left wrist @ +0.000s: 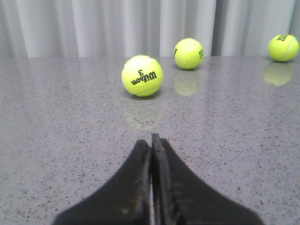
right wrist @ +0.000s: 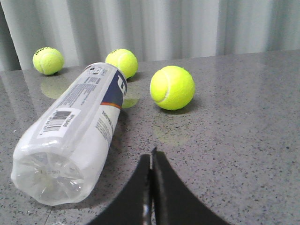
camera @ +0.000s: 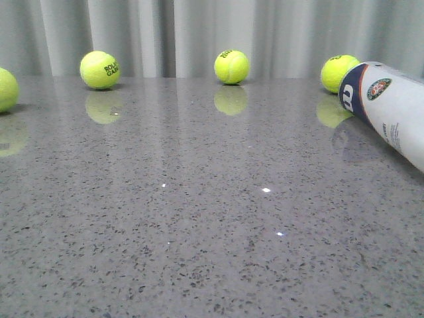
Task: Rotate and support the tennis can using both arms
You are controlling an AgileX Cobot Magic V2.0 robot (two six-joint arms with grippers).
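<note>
The tennis can (camera: 392, 109) lies on its side at the right edge of the grey table, its white and navy label and round logo facing the camera. In the right wrist view the tennis can (right wrist: 77, 126) shows its clear bottom end, lying just beside my right gripper (right wrist: 150, 157), which is shut with nothing between the fingers and does not touch the can. My left gripper (left wrist: 151, 139) is also shut and empty, low over the table, a short way from a Wilson tennis ball (left wrist: 142, 75). Neither arm shows in the front view.
Yellow-green tennis balls stand along the back of the table (camera: 199, 218): one ball (camera: 99, 69), another ball (camera: 232, 67), a third (camera: 340, 72) behind the can, and one at the left edge (camera: 5, 89). A ball (right wrist: 172, 87) lies close to the can. A grey curtain hangs behind.
</note>
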